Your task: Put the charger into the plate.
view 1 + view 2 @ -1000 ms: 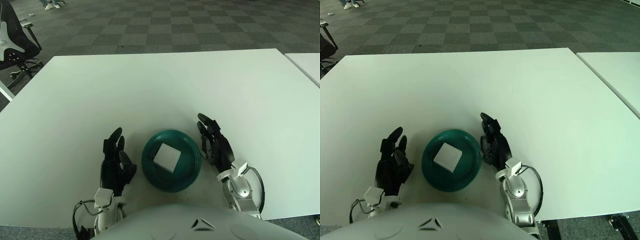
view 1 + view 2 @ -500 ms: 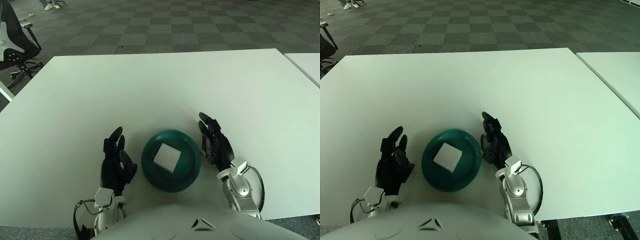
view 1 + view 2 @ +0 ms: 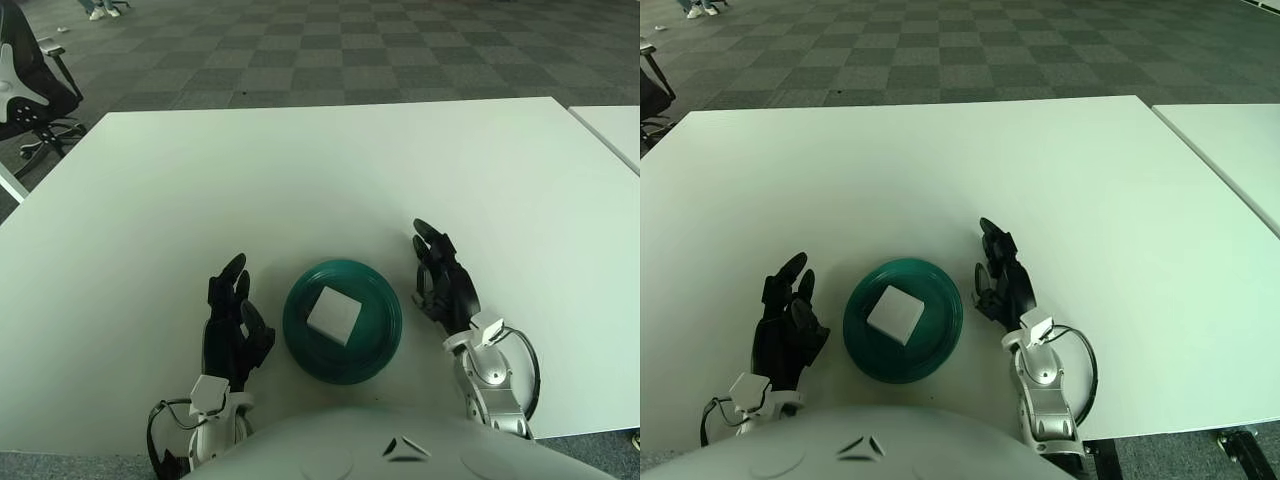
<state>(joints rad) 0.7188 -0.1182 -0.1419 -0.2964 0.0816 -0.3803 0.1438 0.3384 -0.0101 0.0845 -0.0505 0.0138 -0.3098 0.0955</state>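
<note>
White table (image 3: 300,170) carries the plate (image 3: 380,345) with the charger (image 3: 334,314) lying inside it, so both the right hand (image 3: 444,283) and left hand (image 3: 232,325), fingers loose and empty beside it, should draw back without nudging the rim.

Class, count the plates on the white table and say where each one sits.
1: a round dark-green plate near the table's front edge, holding a white square charger.
</note>
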